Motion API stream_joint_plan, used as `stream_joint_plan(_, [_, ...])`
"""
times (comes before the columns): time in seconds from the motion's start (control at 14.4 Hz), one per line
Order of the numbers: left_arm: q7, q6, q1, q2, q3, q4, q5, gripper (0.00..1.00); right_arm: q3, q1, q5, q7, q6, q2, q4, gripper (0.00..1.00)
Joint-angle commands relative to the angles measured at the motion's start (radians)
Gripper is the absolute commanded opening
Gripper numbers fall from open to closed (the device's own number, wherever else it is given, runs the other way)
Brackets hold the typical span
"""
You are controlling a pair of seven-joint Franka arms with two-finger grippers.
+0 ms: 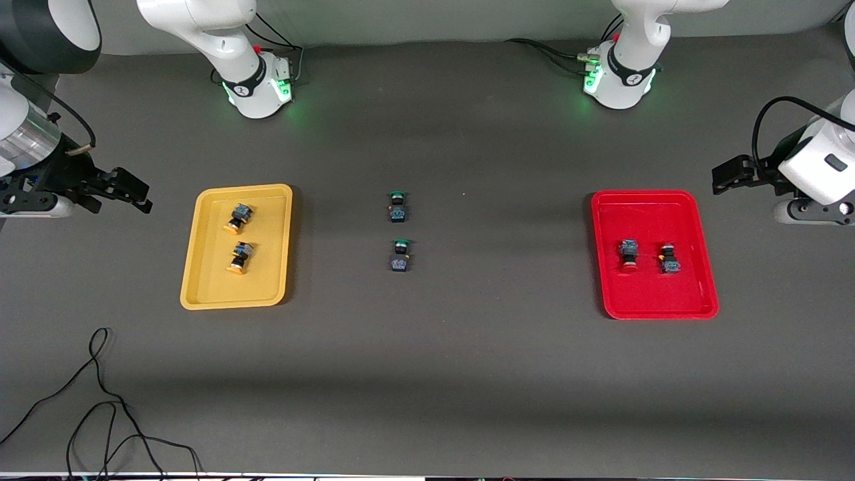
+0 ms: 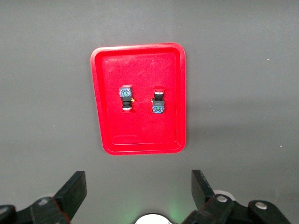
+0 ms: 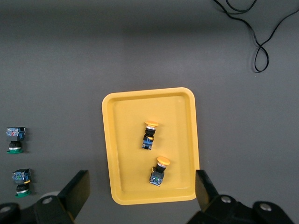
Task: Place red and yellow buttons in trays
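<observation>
The yellow tray (image 1: 267,267) holds two yellow-capped buttons (image 1: 238,218) (image 1: 239,258), both lying on their sides. The red tray (image 1: 654,294) holds two red-capped buttons (image 1: 628,255) (image 1: 668,258). My right gripper (image 1: 127,190) is open and empty, raised beside the yellow tray at the right arm's end of the table. My left gripper (image 1: 731,175) is open and empty, raised beside the red tray at the left arm's end. The left wrist view shows the red tray (image 2: 140,135) with its buttons (image 2: 125,98) (image 2: 158,101). The right wrist view shows the yellow tray (image 3: 126,140) with its buttons (image 3: 149,135) (image 3: 159,170).
Two green-capped buttons (image 1: 398,206) (image 1: 400,256) lie on the dark table midway between the trays; they also show in the right wrist view (image 3: 15,139) (image 3: 21,182). A loose black cable (image 1: 100,401) lies near the table's front edge at the right arm's end.
</observation>
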Motion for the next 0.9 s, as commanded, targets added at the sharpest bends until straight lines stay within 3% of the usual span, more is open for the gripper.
stream_joint_plan(0.0, [-0.013, 0.013, -0.016, -0.027, 0.014, -0.020, -0.005, 1.00, 0.008, -0.009, -0.018, -0.008, -0.042, 0.006, 0.040, 1.00])
stream_joint_plan(0.83, [-0.013, 0.013, -0.016, -0.027, 0.012, -0.029, -0.005, 1.00, 0.005, -0.009, 0.006, -0.005, -0.066, 0.018, 0.048, 1.00])
